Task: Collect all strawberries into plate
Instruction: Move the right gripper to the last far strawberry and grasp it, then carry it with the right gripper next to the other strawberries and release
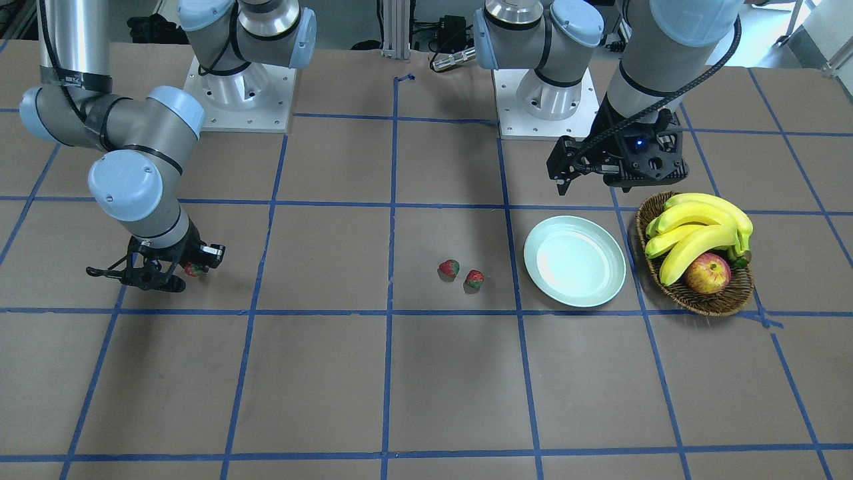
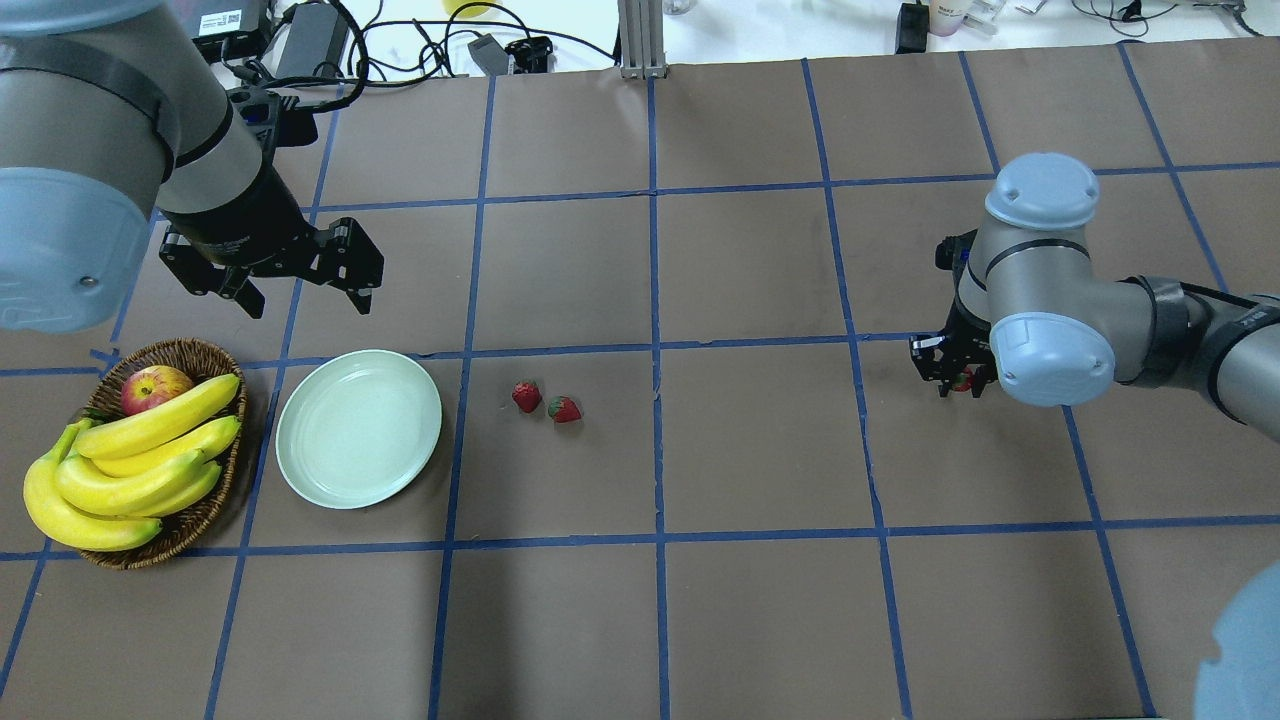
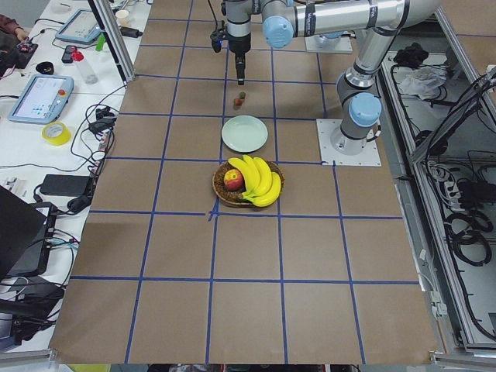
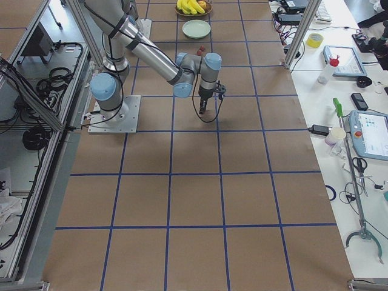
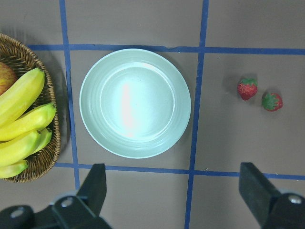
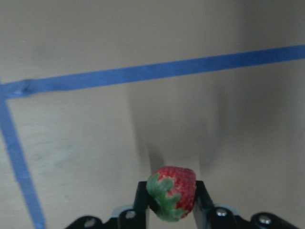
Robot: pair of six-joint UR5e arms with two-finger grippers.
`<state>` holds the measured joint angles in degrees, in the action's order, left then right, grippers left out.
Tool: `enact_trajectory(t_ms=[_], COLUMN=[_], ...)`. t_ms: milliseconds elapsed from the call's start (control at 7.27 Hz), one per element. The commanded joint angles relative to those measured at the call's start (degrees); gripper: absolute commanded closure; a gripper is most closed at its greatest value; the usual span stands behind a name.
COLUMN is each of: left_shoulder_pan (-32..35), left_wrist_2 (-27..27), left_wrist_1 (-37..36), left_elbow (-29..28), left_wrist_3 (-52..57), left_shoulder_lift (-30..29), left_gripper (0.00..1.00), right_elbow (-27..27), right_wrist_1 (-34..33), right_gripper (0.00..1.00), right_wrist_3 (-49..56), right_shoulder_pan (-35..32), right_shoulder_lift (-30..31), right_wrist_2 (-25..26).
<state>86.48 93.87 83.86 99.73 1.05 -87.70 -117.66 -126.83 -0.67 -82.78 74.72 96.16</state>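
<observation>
In the overhead view, the right end effector [image 2: 960,386] was seen clenched on a gripped strawberry [image 2: 962,381], well apart from the plate [image 2: 330,470]. Between them, on the table [image 2: 760,600], a nearer strawberry [image 2: 527,396] lay near the plate, with a farther strawberry [image 2: 565,409] just beside it. The left end effector [image 2: 307,295] was held released, fingers spread wide, beyond the plate's far rim and near a basket [image 2: 190,355] of bananas [image 2: 130,465] and an apple [image 2: 153,388].

In the front-facing view, the gripped strawberry [image 1: 194,270] was seen low by the table; contact could not be judged.

In the left wrist view, the plate [image 5: 136,57] was framed ahead of the spread fingers [image 5: 97,186], the two loose strawberries off to its right.

In the right wrist view, the gripped strawberry [image 6: 172,192] was pinched between both pads, its green cap turned toward the camera.
</observation>
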Motion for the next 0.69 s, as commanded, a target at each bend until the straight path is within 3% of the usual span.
enact_trajectory(t_ms=[0, 275, 550], left_shoulder_pan=[0.00, 0.00, 0.00], left_wrist_2=[-0.27, 0.17, 0.00], left_wrist_1=[-0.10, 0.16, 0.08], left_elbow=[0.20, 0.46, 0.37], left_wrist_3=[0.00, 0.00, -0.09], left_shoulder_lift=[-0.01, -0.01, -0.01], left_gripper=[0.00, 0.00, 0.00], right_elbow=[3.74, 4.37, 7.25], right_wrist_1=[2.03, -0.33, -4.12], right_gripper=[1.00, 1.00, 1.00], right_wrist_3=[-21.26, -37.21, -48.93], right_shoulder_pan=[-14.26, -24.23, -31.97], right_shoulder_lift=[-0.53, -2.46, -6.41], right_wrist_2=[-4.57, -14.01, -16.68])
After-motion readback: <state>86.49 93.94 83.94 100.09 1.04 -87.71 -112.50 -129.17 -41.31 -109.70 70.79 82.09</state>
